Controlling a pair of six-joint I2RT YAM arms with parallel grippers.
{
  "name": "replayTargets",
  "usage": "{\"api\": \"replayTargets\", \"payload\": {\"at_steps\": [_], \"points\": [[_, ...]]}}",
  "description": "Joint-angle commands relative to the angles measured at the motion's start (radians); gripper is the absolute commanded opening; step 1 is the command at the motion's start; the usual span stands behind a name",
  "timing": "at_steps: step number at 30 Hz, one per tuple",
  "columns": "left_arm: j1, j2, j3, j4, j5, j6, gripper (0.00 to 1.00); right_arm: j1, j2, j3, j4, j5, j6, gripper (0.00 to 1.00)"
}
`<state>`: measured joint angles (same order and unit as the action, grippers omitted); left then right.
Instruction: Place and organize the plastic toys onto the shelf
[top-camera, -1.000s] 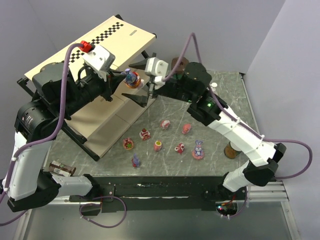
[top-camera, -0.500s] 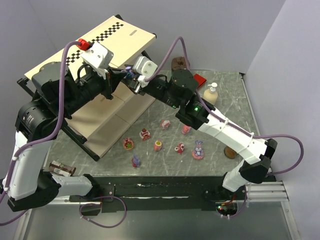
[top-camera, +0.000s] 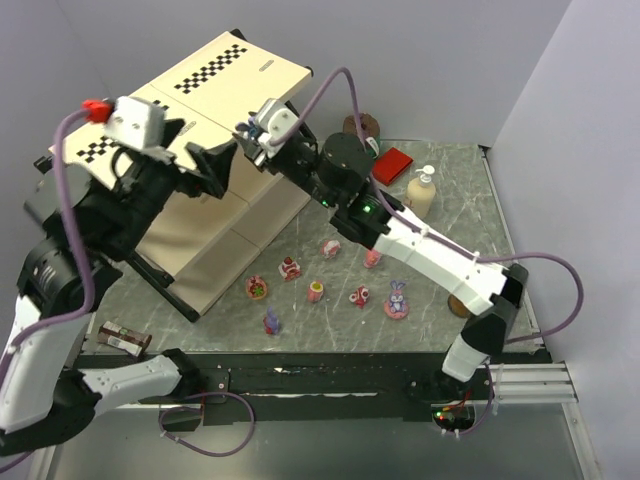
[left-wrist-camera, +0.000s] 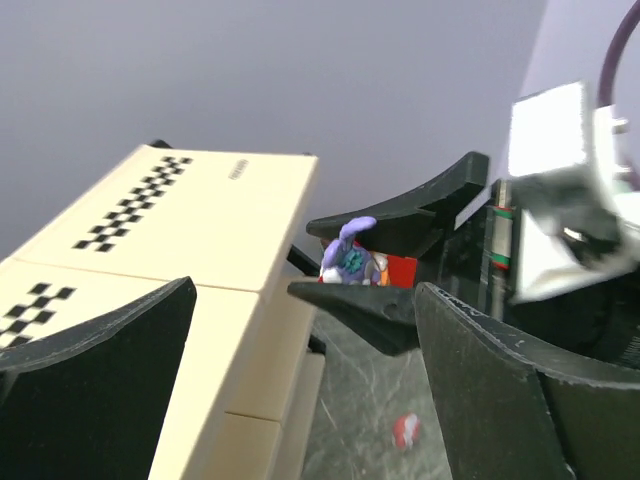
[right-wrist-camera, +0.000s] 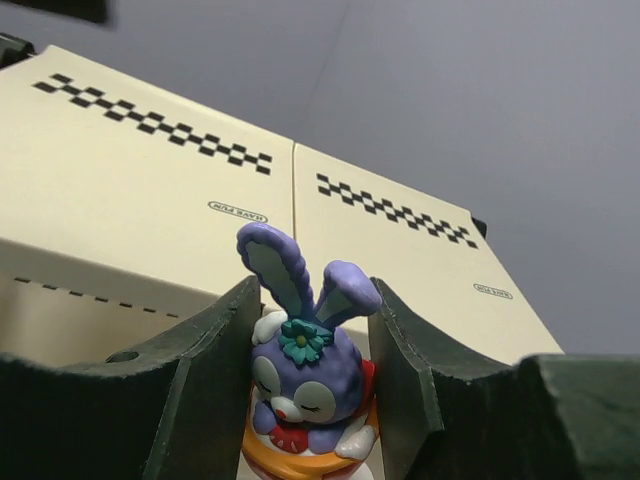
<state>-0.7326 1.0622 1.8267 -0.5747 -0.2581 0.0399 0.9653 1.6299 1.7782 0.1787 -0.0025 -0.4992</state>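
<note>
right gripper (right-wrist-camera: 315, 300) pinches a bunny (right-wrist-camera: 305, 375) by the shelf (right-wrist-camera: 150, 200) top, left gripper (top-camera: 212, 165) gaping wide right beside it; pump bottle (top-camera: 422, 190) sits behind.

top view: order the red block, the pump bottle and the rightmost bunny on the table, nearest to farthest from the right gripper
From the right gripper:
1. red block, at the back, right of the gripper
2. pump bottle, just right of the block
3. rightmost bunny, far forward, toward the front right
</note>
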Motion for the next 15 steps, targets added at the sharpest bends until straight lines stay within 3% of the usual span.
{"api": "replayTargets", "payload": {"at_steps": [1,15], "points": [[-0.001,-0.111,-0.105,0.249,-0.127,-0.009,0.96,-0.059,0.062,0.130,0.114,-0.022,0.069,0.00],[-0.001,-0.199,-0.292,0.318,-0.291,0.008,0.96,-0.233,0.317,0.455,0.185,-0.218,0.327,0.00]]}}
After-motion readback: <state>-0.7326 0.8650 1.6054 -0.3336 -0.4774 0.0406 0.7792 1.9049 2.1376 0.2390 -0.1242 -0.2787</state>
